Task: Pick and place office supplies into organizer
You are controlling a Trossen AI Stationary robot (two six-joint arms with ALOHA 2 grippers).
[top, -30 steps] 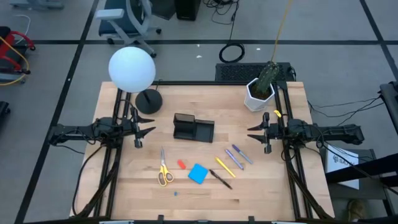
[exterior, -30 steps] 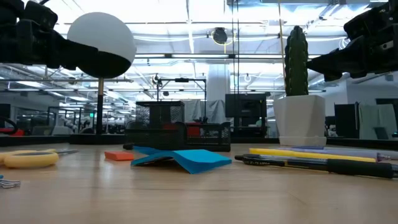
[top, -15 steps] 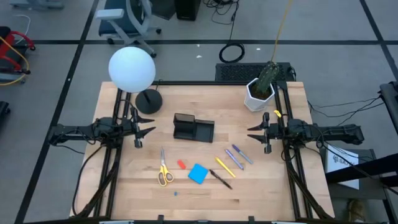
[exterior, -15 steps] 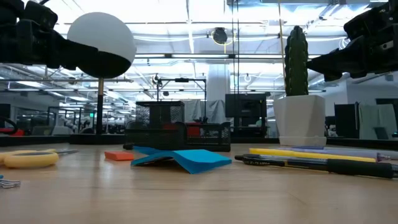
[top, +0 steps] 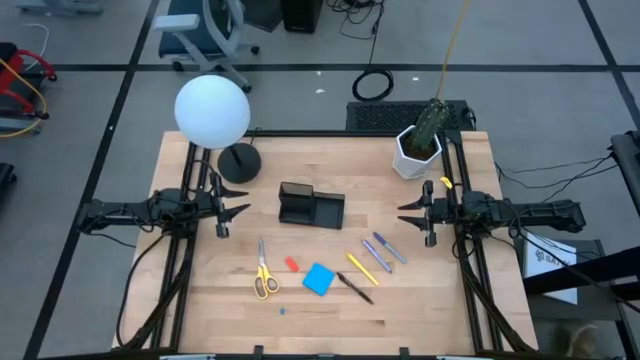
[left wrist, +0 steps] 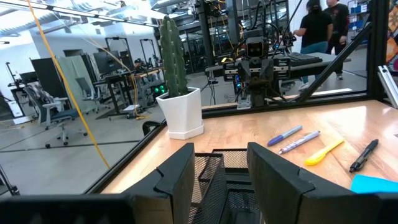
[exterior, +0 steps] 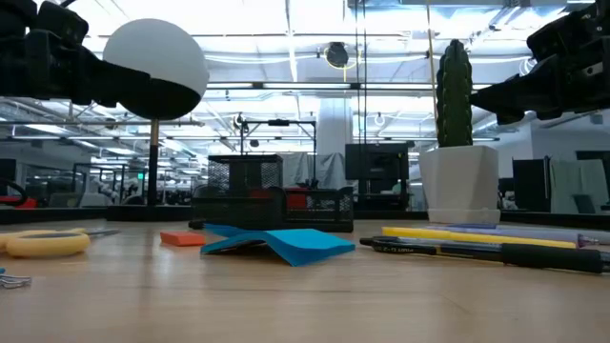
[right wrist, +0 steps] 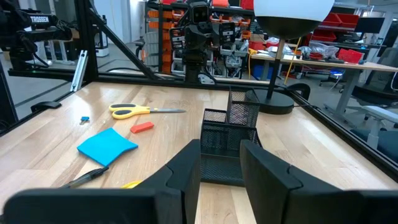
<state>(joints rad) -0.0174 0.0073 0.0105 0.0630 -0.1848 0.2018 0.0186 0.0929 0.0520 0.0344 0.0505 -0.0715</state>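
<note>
While both arms hang level above the table, the left gripper (top: 238,213) at the left edge and the right gripper (top: 407,214) at the right edge each hold their fingers slightly parted with nothing between them, pointing inward at the black organizer (top: 310,205) that stands between them. Nearer the front edge, well apart from the organizer, lie the scissors (top: 264,274), the small red piece (top: 292,264), the blue pad (top: 318,279), a yellow pen (top: 362,269), a black pen (top: 355,288) and two purple-grey pens (top: 383,250)
</note>
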